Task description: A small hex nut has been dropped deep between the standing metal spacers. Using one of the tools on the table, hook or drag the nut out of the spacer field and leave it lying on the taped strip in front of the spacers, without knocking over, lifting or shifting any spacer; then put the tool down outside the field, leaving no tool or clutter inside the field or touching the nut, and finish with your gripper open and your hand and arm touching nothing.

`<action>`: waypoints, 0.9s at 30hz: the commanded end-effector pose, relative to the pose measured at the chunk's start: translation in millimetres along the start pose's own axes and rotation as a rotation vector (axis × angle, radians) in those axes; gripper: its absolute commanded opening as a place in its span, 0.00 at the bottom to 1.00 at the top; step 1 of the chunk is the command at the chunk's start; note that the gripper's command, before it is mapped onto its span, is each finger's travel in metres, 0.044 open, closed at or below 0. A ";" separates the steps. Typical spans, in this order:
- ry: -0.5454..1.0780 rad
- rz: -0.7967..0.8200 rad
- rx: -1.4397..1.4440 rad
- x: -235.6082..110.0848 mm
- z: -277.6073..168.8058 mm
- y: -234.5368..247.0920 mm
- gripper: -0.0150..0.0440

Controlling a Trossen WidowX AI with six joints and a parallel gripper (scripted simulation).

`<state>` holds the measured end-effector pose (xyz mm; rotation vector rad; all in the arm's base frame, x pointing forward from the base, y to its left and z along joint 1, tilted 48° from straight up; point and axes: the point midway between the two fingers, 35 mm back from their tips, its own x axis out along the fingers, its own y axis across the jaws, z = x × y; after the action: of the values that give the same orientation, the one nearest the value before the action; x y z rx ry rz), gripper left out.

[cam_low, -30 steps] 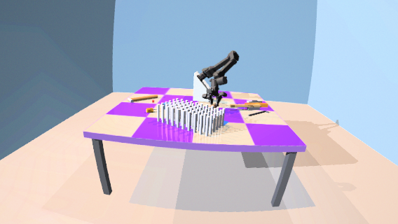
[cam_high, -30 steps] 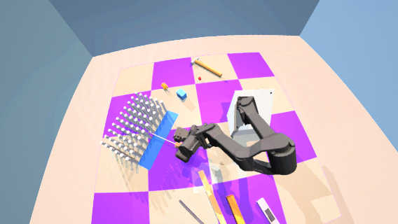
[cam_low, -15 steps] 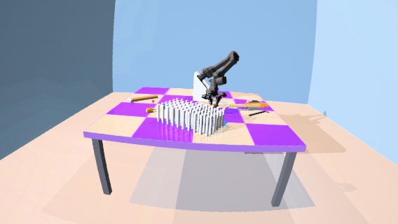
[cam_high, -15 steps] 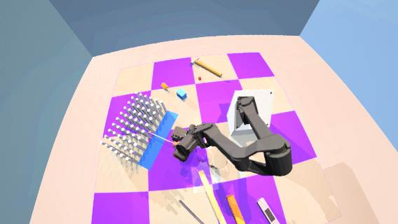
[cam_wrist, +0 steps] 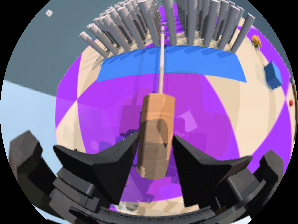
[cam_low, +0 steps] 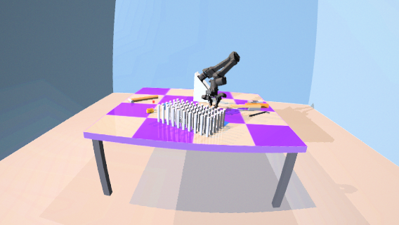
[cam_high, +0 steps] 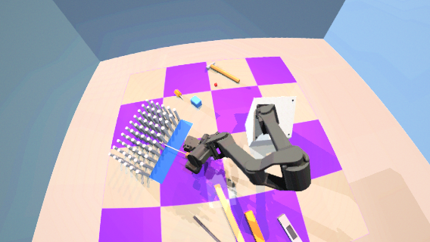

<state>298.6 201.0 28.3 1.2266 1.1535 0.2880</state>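
Note:
My gripper [cam_wrist: 156, 136] [cam_high: 188, 154] is shut on the wooden handle [cam_wrist: 158, 125] of a thin-shafted tool. The pale shaft [cam_wrist: 161, 70] [cam_high: 173, 147] reaches forward over the blue taped strip [cam_wrist: 200, 64] [cam_high: 159, 172], and its tip is at the front edge of the spacer field, in a gap between spacers. The metal spacers [cam_high: 141, 132] [cam_low: 190, 117] [cam_wrist: 192, 22] stand upright in rows behind the strip. The hex nut cannot be made out in any view. The shape of the tool's tip is too small to tell.
A blue cube [cam_high: 195, 101] [cam_wrist: 272, 75], a small orange screwdriver [cam_high: 178, 93], a red bit [cam_high: 216, 85] and a hammer [cam_high: 225, 73] lie beyond the field's far end. A dark rod [cam_high: 206, 228], a long yellow stick [cam_high: 229, 213], an orange tool [cam_high: 254, 226] and a white device [cam_high: 288, 228] lie on the near side.

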 end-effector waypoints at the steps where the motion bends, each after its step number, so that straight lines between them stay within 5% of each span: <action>1: -0.003 0.003 -0.006 1.9 4.5 1.2 0.25; 27: -0.004 0.003 -0.006 9.1 20.8 1.3 0.25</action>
<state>316.1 196.9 23.4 1.2262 1.1493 0.2904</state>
